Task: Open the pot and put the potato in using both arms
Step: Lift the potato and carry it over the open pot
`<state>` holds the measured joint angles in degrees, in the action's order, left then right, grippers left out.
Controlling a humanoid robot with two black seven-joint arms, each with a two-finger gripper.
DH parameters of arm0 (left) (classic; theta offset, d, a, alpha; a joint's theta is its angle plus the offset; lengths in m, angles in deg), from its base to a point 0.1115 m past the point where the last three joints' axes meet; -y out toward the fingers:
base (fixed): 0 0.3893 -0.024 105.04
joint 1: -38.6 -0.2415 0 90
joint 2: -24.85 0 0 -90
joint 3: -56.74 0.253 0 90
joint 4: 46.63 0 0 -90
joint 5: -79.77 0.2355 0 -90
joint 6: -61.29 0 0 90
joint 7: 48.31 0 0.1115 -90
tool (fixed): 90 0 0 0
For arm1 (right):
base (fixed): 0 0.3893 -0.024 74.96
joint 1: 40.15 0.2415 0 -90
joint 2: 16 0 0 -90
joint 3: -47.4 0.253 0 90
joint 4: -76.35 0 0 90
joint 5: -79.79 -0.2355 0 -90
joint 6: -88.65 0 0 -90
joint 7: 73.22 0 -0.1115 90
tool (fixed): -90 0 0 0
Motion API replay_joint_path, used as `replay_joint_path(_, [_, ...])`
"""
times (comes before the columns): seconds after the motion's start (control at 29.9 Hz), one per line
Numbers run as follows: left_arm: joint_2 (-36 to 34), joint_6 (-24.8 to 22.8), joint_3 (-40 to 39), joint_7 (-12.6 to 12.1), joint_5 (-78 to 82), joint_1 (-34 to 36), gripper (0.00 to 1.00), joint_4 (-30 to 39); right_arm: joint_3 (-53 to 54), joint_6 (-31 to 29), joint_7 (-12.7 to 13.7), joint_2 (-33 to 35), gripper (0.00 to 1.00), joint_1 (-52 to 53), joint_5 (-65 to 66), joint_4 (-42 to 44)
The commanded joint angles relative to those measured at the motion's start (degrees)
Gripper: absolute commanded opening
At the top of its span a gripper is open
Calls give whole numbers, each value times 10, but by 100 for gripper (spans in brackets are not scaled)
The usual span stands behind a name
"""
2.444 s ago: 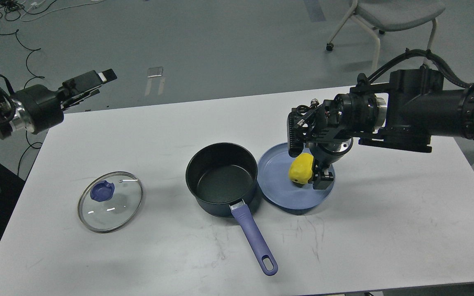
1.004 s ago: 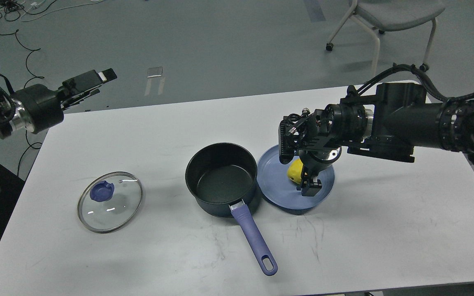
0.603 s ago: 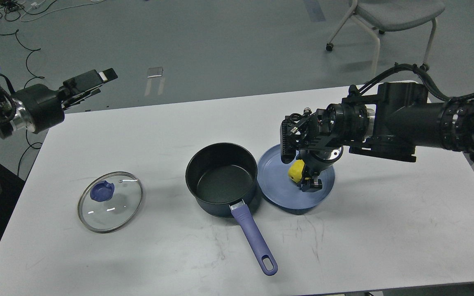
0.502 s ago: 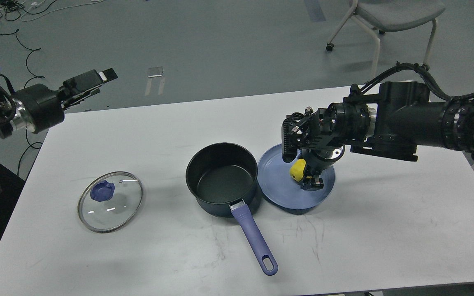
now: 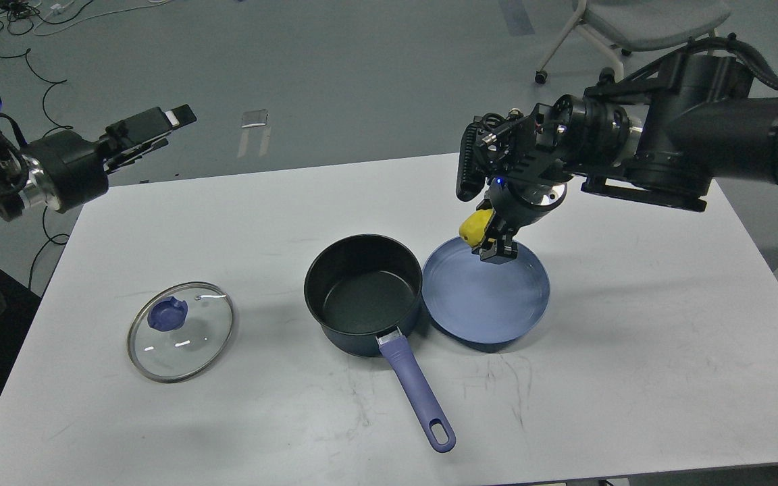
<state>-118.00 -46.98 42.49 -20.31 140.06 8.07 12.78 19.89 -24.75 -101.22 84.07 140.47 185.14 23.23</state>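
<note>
The potato [image 5: 475, 227] is coming up off the blue plate [image 5: 490, 317] now, pinched in the right gripper [image 5: 485, 237], where a moment ago it was sitting low on the plate's floor. It is hanging clear above the plate's rim at about twelve o'clock, and the plate beneath is looking bare. That means the pick seems to be done and the carry is what is left.

The pot [image 5: 364, 290] is standing open just at nine o'clock of the plate, their rims almost touching, its purple handle [image 5: 418, 395] pointing toward five o'clock. The glass lid [image 5: 182, 331] is lying flat well off at nine o'clock of the pot, so nothing is blocking the mouth.

The route looks short: a slide toward eight o'clock over the pot's near rim, which the potato has yet to reach.

The left gripper [image 5: 159, 125] is hovering past the table's [image 5: 632, 378] ten o'clock corner, fingers too dark to read whether parted or closed, well out of the way.
</note>
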Motion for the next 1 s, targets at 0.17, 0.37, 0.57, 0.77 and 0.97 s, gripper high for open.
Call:
replay_joint_path(0.17, [-1, -1, 0, 0, 0, 6, 98, 1, 1, -2, 0, -49, 24, 48, -105, -2])
replay_joint_path(0.37, [-7, -1, -1, 0, 0, 6, 98, 2, 1, -6, 0, -97, 24, 48, -126, 4])
replay_joint_path(0.57, [-8, -1, -1, 0, 0, 6, 98, 2, 1, -6, 0, -101, 25, 40, -157, 43])
replay_joint_path(0.77, [-6, -1, 0, 0, 0, 6, 98, 2, -3, -6, 0, -101, 25, 30, -183, 61])
replay_joint_path(0.97, [-8, -1, 1, 0, -1, 5, 98, 8, -2, -2, 0, -101, 25, 8, -223, 64])
